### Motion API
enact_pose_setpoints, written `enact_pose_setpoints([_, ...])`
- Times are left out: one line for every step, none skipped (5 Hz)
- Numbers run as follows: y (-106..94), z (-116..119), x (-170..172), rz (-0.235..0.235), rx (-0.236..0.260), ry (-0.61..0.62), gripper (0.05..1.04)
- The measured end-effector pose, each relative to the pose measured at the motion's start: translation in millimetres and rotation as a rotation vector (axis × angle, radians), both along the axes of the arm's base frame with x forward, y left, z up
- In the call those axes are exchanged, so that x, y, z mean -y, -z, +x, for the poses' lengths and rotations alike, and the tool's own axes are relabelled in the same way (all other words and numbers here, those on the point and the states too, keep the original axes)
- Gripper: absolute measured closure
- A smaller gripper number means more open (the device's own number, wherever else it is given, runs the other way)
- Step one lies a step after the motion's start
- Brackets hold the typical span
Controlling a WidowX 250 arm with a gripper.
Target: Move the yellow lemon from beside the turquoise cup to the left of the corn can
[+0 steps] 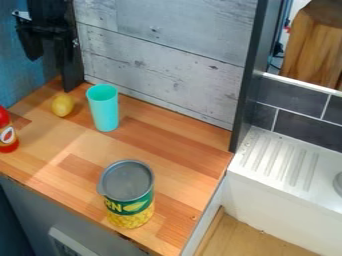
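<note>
The black gripper [45, 31] hangs at the upper left, in front of the blue wall and above the counter's back corner. Below it, a yellow lemon [63, 105] lies on the wooden counter [174, 145]. An upright turquoise cup [103, 108] stands just right of the lemon, apart from it. Part of a red bottle [7, 132] shows at the left edge. Nearer the front stands a corn can [127, 194] with a grey metal top and a green and yellow label.
A grey plank wall [160, 55] backs the counter, with a dark upright post [248, 85] at its right end. To the right are a white sink unit with a ribbed drainboard [277, 162] and dark tiles [304, 125]. A wooden block [314, 45] stands behind.
</note>
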State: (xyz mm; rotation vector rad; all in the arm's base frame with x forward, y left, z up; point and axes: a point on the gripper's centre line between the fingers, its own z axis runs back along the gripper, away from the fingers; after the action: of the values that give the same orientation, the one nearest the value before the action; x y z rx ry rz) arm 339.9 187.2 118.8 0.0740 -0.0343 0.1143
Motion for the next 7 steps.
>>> enact_pose_setpoints([18.9, -1, 1, -0.025, -0.044, 0.000, 0.083])
enact_pose_setpoints([51.0, 4, 1, -0.063, -0.089, 0.024, 0.083])
enact_pose_setpoints([65.4, 12, -3, -0.079, -0.106, 0.028, 0.083])
enact_pose_setpoints([76.9, 12, -9, -0.057, -0.141, -0.006, 0.083])
enact_pose_setpoints([78.6, 12, -12, -0.045, -0.162, -0.025, 0.083])
enact_pose_setpoints([83.9, 12, -13, -0.057, -0.187, -0.039, 0.083])
enact_pose_setpoints([92.3, 13, -14, -0.071, -0.217, -0.038, 0.083])
